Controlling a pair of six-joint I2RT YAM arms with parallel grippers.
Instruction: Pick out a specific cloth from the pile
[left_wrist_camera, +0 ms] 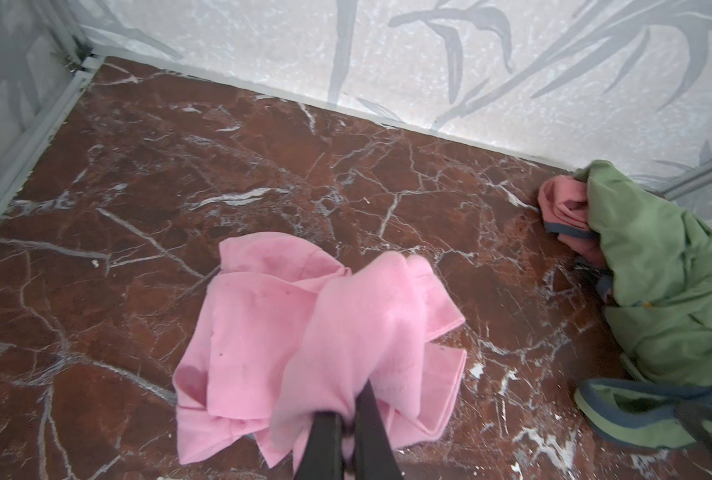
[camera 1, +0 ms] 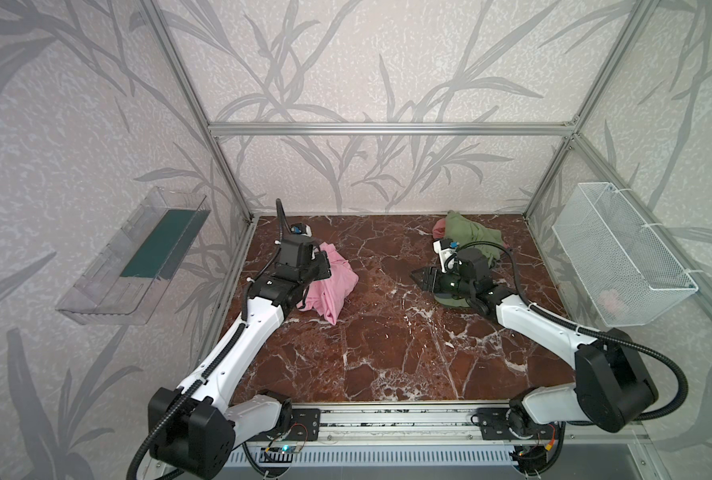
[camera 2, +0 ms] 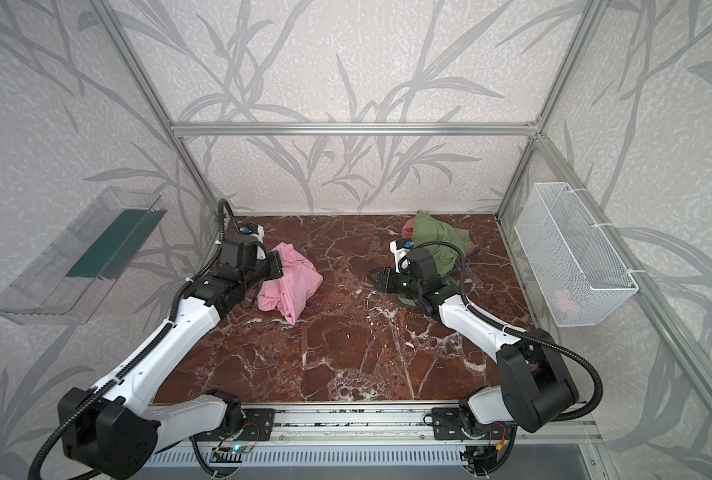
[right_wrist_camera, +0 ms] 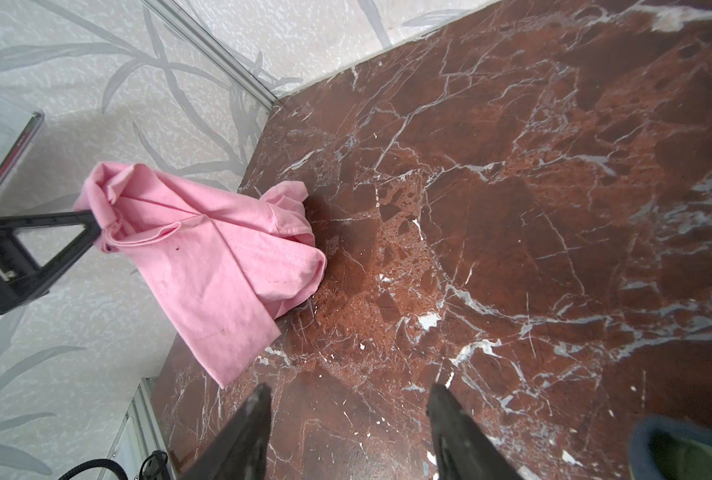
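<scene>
- Left of centre in both top views, well apart from the heap: the light bubblegum-pink soft cloth (camera 1: 332, 286) (camera 2: 292, 282), one bunched fold pinched up, lower folds draped onto the red-brown marbled tabletop (camera 1: 387, 353).
- Clamped on that bunched fold: the left gripper (left_wrist_camera: 352, 401), black fingers (left_wrist_camera: 325, 444) together, with only a small bite of fabric between them.
- Likely trouble: a slip out of so small a pinch on a quick lift, caused by the weight of the hanging folds. Otherwise, dragging across the tabletop rather than clearing it.
- Right of centre, low over bare tabletop: the right gripper (right_wrist_camera: 350, 390), fingers apart, holding nothing.
- Possible snag on a swing of that arm: the olive-green piece with grey trim (camera 1: 450, 301) lying just beneath it.
- Upper right of the tabletop, against the back wall: the pile of olive-green and salmon-red garments (camera 1: 470, 239), not touching the pink fabric, so little chance of the wrong piece coming along.
- On the left wall: a clear plastic tray (camera 1: 109, 282), with a dark green flat panel (camera 1: 159, 245) inside and nothing else seen.
- On the right wall: a white wire-mesh basket (camera 1: 620, 249), with a pale pink blur (camera 1: 610, 299) at its bottom, too faint to name.
</scene>
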